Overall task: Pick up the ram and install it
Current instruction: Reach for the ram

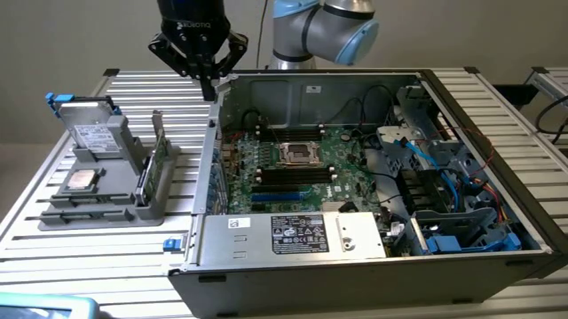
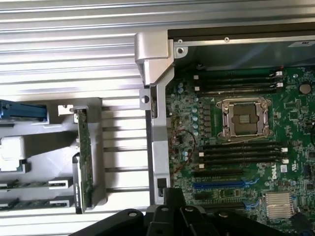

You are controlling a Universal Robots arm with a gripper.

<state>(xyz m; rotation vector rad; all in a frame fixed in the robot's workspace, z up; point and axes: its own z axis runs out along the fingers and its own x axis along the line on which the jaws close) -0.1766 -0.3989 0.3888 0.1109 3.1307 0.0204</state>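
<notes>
The ram lies as thin green sticks (image 2: pixel 30 185) in the slots of a grey holder (image 2: pixel 54 147), beside a taller green card with a metal bracket (image 2: pixel 84 162). That holder (image 1: pixel 106 216) stands on the slatted table at the exterior view's left of the open computer case (image 1: pixel 373 259). My gripper (image 1: pixel 210 88) hangs shut and holding nothing above the case's back left corner, clear of the holder. Its black body (image 2: pixel 170 211) shows in the wrist view. The motherboard's black memory slots (image 2: pixel 241 150) flank the bare processor socket (image 2: pixel 244 117).
The holder also carries a hard drive (image 1: pixel 93 129) and a silver processor chip (image 1: pixel 82 178). The case's metal walls (image 1: pixel 213 153) rise between holder and motherboard. Cables and drive cages (image 1: pixel 443 193) crowd the case at the exterior view's right. A power supply (image 1: pixel 297 234) sits at its front.
</notes>
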